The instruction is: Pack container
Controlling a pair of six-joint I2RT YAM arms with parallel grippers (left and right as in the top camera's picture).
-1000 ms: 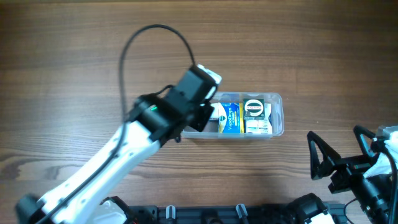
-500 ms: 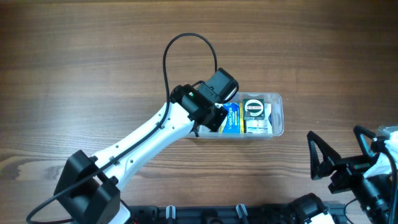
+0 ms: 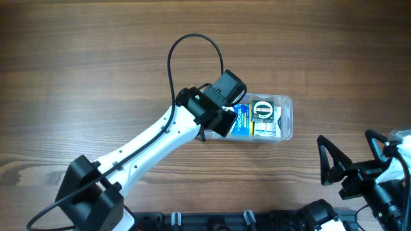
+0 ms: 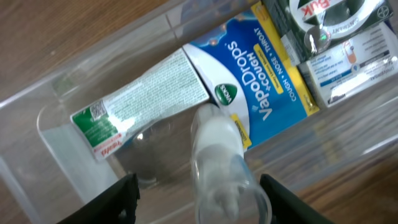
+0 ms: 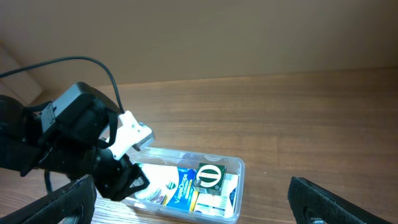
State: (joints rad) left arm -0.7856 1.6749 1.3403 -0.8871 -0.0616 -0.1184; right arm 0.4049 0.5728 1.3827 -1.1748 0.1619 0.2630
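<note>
Wood-grain tabletop (image 3: pixel 77 64) carries the container (image 3: pixel 289 119). Above its left end the left pincer (image 4: pixel 198 186) stands wide, with a clear spray bottle (image 4: pixel 217 149) apparently loose in its gap, on a blue packet (image 4: pixel 261 93). Pulling away crookedly could snag that bottle or drag the container. Well right of the container, the right pincer (image 3: pixel 322 160) gapes wide and empty.

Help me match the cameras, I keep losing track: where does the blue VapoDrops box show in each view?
Overhead: VapoDrops box in the container's middle, just right of picture centre.
Left wrist: upper right of centre, lying diagonally.
Right wrist: bottom centre, inside the container.
Shared landmark: the dark green box with a white ring, beside it.
</note>
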